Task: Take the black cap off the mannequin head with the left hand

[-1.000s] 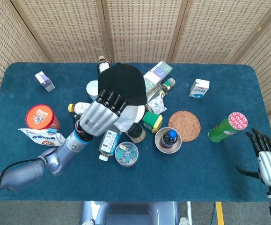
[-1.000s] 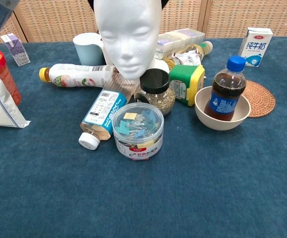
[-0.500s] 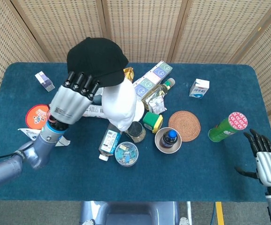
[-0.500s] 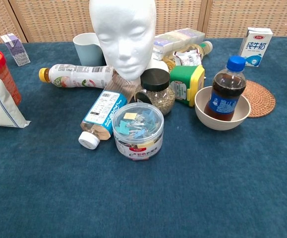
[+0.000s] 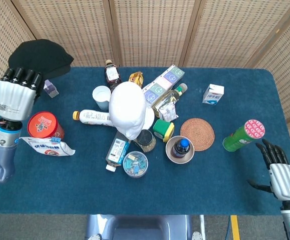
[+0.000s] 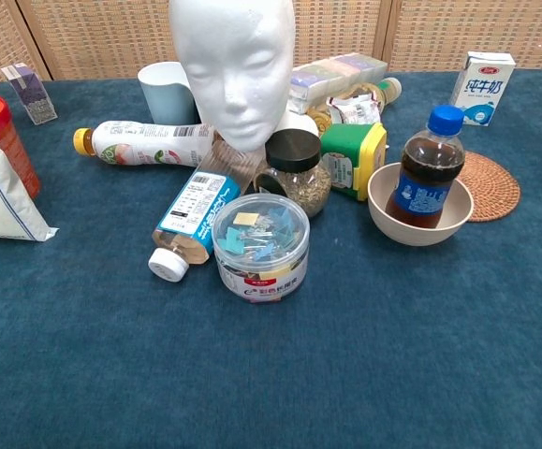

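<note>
L hand [image 5: 15,97] holds the black cap [image 5: 39,57] up beyond the tabletop's [image 5: 225,185] far-left corner, fingers [image 5: 20,76] curled over the cap's near edge; cap is well clear of the mannequin head [image 5: 127,107], which stands bare & white near the tabletop's centre. R hand [image 5: 281,175] hangs off the near-right corner, fingers spread, nothing in them.

Around the head, packed close: a pale mug [image 6: 161,89] behind it to the left, a white bottle w/ yellow cap [image 6: 149,142] lying on its side, a clear bottle w/ blue label [image 6: 194,217] lying toward the near edge, a black-lidded jar [image 6: 294,168] just beside the neck, and a round tub of coloured clips [image 6: 261,245] in front. A green-yellow container [image 6: 355,157] sits beside the jar. Right of that, a cola bottle [image 6: 425,168] stands upright in a beige bowl [image 6: 418,224], w/ a woven coaster [image 5: 197,133] touching the bowl's far side. A milk carton [image 5: 213,94] stands toward the far-right corner; a green can w/ pink top [image 5: 244,135] stands near the right edge. Near the left edge: a red-lidded tub [image 5: 44,125] and a white sugar bag [image 5: 47,146].
</note>
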You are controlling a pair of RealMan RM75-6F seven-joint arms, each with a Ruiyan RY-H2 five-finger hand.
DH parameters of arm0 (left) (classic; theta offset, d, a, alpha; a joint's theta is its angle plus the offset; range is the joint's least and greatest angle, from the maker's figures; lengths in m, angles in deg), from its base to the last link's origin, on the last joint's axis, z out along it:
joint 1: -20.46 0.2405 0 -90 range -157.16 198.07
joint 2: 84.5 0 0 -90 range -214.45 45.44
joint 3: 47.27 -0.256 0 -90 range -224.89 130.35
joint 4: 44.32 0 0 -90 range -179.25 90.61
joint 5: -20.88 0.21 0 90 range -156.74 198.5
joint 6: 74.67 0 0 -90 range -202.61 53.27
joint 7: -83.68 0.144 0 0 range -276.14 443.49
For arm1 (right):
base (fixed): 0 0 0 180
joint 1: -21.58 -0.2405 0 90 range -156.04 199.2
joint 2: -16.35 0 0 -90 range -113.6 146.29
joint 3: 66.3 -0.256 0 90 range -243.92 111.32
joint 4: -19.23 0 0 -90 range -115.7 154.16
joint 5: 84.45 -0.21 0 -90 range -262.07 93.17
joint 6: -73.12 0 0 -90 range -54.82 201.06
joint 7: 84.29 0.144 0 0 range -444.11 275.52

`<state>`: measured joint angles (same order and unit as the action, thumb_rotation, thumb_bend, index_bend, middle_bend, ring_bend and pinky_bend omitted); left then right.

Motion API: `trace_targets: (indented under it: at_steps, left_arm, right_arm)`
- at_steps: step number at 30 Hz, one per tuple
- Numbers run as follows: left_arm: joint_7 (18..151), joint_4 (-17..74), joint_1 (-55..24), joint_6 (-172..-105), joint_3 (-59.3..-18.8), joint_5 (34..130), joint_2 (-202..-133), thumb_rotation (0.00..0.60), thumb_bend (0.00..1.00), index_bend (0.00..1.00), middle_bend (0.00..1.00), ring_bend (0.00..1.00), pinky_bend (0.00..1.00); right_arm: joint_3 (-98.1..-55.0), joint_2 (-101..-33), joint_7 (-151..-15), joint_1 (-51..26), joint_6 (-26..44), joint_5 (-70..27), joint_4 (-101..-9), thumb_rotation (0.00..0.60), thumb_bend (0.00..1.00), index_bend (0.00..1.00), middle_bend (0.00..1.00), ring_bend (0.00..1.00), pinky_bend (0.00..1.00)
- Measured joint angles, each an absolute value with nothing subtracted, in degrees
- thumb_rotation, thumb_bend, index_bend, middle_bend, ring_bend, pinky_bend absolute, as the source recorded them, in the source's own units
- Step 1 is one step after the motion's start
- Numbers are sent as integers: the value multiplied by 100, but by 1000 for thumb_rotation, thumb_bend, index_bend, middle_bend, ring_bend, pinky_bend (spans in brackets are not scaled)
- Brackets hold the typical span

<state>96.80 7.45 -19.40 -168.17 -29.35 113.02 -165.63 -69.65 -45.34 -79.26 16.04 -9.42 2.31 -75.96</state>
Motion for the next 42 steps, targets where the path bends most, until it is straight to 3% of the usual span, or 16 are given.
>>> trace_targets:
  at_steps: [8, 14, 15, 19, 20, 23, 28, 38, 42]
  left_arm:
    - [8673, -687, -1790, -16612, -3195, 10968, -17422, 600, 491, 864, 666, 557, 678]
    - [8548, -797, -1916, -16714, -3299, 10976, -17706, 600, 462, 837, 631, 538, 650]
    - [8568, -767, -1929, -16712, -3319, 10988, -17716, 600, 411, 756, 559, 490, 616]
    - [8642, -567, -1945, -16629, -3381, 10998, -17707, 600, 113, 261, 209, 265, 472]
    - [8663, -462, -1944, -16602, -3388, 10992, -17692, 600, 71, 183, 157, 235, 443]
    - [8702, -44, -1930, -16604, -3383, 10975, -17612, 600, 12, 79, 73, 187, 398]
    - [8704, 948, -1864, -16668, -3329, 10931, -17350, 600, 0, 57, 18, 154, 381]
    - [8340, 3074, -1352, -17069, -3114, 10771, -16305, 600, 0, 24, 0, 108, 323]
    - [7909, 3774, -874, -17269, -3105, 10637, -15800, 600, 0, 10, 0, 36, 243]
  right_arm:
    - [-6939, -4593, -8111, 1575, -895, 237, -7656, 600, 0, 36, 0, 27, 0]
    - [-6941, -4602, -8107, 1558, -860, 205, -7637, 600, 0, 36, 0, 27, 0]
    - [-6942, -4600, -8096, 1560, -868, 208, -7635, 600, 0, 36, 0, 27, 0]
    - [-6946, -4593, -8069, 1568, -890, 208, -7625, 600, 0, 37, 0, 27, 0]
    - [-6946, -4592, -8061, 1568, -884, 195, -7618, 600, 0, 36, 0, 27, 0]
    - [-6948, -4587, -8041, 1562, -853, 163, -7599, 600, 0, 36, 0, 27, 0]
    - [-6946, -4583, -8047, 1566, -869, 169, -7617, 600, 0, 36, 0, 28, 0]
    - [-6939, -4544, -8022, 1594, -943, 212, -7688, 600, 0, 37, 0, 28, 0]
    - [-6941, -4506, -7962, 1607, -990, 254, -7737, 600, 0, 37, 0, 28, 0]
